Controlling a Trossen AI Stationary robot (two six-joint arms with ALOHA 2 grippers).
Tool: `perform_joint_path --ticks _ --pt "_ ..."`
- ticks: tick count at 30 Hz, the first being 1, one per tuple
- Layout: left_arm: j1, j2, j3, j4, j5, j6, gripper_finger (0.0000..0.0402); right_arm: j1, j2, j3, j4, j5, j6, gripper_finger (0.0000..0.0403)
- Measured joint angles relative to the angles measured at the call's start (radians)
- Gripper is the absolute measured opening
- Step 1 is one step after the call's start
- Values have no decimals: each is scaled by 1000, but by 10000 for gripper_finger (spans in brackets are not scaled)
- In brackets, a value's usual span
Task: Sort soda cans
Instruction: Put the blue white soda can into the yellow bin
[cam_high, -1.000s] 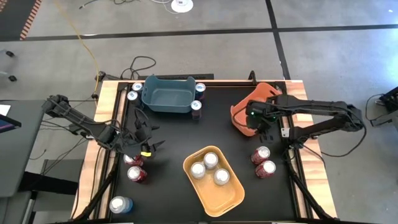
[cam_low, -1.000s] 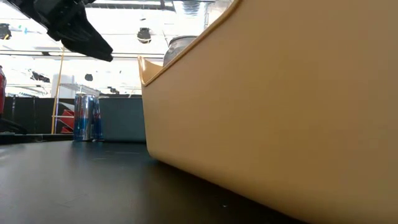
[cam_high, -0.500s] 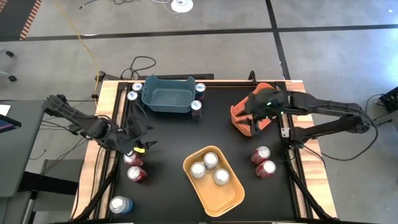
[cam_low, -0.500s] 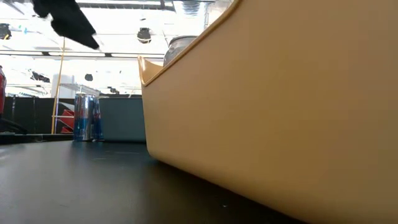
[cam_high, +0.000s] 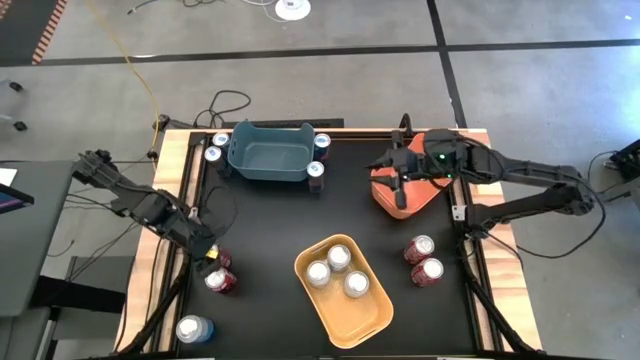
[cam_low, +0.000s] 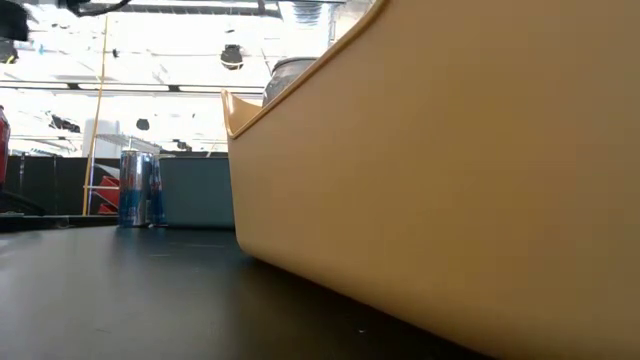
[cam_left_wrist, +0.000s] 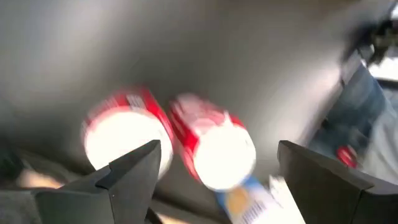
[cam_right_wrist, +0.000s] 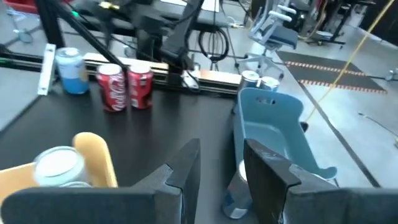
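My left gripper (cam_high: 205, 250) hangs open, pointing down over two red soda cans (cam_left_wrist: 127, 134) (cam_left_wrist: 214, 149) that stand on the black mat at the left; its fingers are above them and apart from them. My right gripper (cam_high: 385, 165) is open with nothing between its fingers (cam_right_wrist: 225, 167). It is held roughly level above the orange bin (cam_high: 405, 195), pointing toward the table's left. Three silver cans (cam_high: 338, 270) stand in the yellow-orange bin (cam_high: 345, 320). Dark blue cans (cam_high: 316, 170) (cam_high: 213, 153) stand beside the teal bin (cam_high: 268, 152).
Two more red cans (cam_high: 424, 260) stand at the right, near the table's edge. A pale blue can (cam_high: 193, 330) stands at the near left corner. In the low view the yellow-orange bin's wall (cam_low: 450, 180) fills the right side. Bare mat lies between the bins.
My left gripper has risen, turned to point down and drawn a little toward the near left, over the two red cans. My right gripper has lifted out of the orange bin and tipped up from pointing down to nearly level, facing the table's left.
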Motion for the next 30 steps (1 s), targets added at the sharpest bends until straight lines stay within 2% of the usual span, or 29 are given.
perform_joint_path --ticks 6,10,15,21,30 --pt "-87 14 0 11 69 -232 315 -64 119 -7 30 2 95 137" --pt "-181 25 0 32 68 -409 315 -104 205 -10 105 1 71 136" --pt "-311 60 0 103 67 -584 315 -139 214 -9 228 2 118 136" --pt "-425 137 1 183 20 -710 316 -74 169 -8 235 -6 105 136" --pt "-500 240 30 308 -4 -800 315 -11 162 -8 226 -5 56 136"
